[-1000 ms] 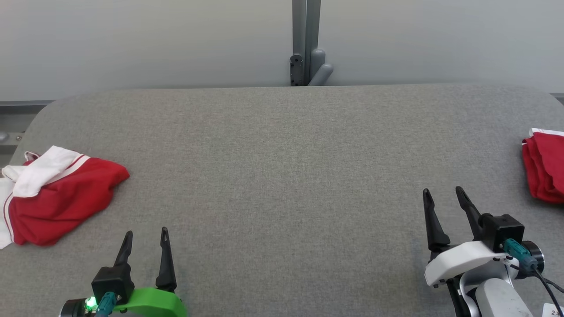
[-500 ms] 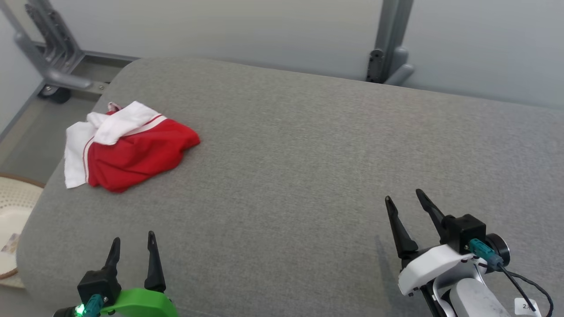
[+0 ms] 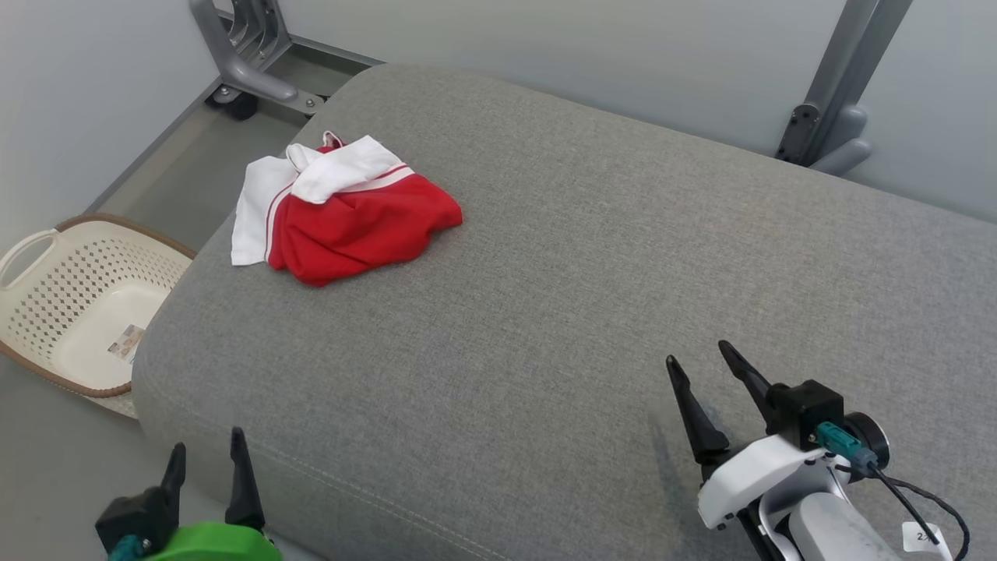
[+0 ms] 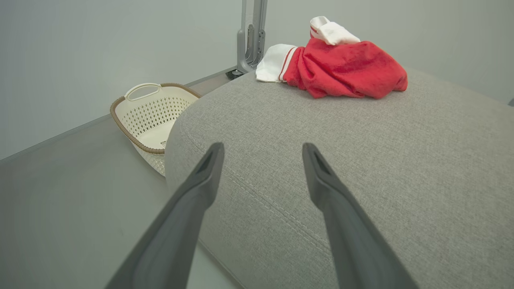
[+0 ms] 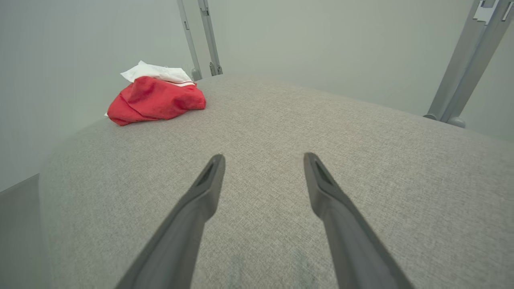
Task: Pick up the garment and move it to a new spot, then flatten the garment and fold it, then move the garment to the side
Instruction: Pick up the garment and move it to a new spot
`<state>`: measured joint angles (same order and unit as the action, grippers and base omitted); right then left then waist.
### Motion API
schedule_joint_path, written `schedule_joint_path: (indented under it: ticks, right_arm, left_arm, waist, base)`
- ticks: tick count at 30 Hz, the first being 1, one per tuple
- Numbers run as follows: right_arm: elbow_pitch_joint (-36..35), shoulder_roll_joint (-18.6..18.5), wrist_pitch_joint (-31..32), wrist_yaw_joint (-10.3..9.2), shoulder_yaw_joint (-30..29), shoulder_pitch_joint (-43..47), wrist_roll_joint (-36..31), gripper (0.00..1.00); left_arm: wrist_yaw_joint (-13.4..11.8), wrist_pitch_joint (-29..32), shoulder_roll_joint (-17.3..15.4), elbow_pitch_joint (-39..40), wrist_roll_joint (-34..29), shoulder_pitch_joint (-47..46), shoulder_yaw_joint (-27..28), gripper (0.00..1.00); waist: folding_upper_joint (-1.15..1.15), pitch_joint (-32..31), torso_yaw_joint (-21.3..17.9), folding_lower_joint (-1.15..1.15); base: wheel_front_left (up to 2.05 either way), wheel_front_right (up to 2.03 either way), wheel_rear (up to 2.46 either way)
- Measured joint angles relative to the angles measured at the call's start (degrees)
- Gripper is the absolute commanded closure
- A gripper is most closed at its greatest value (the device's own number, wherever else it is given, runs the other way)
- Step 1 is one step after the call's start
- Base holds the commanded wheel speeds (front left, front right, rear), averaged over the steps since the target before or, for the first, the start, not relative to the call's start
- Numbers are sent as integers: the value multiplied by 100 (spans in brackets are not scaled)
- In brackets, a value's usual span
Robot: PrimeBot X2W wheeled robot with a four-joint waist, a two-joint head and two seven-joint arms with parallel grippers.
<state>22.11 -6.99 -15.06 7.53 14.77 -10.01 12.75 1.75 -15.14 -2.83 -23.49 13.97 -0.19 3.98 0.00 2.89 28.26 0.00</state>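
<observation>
Left gripper, right gripper: spread wide, empty, well short of garment. Reach in low; pinch red bulk, seemingly several layers.

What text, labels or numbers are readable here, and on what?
"2": white tag near the right hand; whatever follows is blurred.
Sticker in the basket: too small to read.
Garment: no lettering visible.
</observation>
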Motion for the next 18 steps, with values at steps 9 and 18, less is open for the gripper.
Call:
schedule_joint_path:
  ticks: [9,18]
  right_arm:
    - [-174,-476,0,0,-122,-236,-30,0]
    - [-691,-1104,0,0,-179,-712,-87,0]
  left_arm:
    - [460,0,-312,-448,59,-1356,417,0]
    - [557,-2,-1035,-1336,556,-3264,-135,0]
  waist:
    - [0,403,-199,0]
    - [0,1230,-603,0]
  base:
    - [0,0,0]
    - [0,0,0]
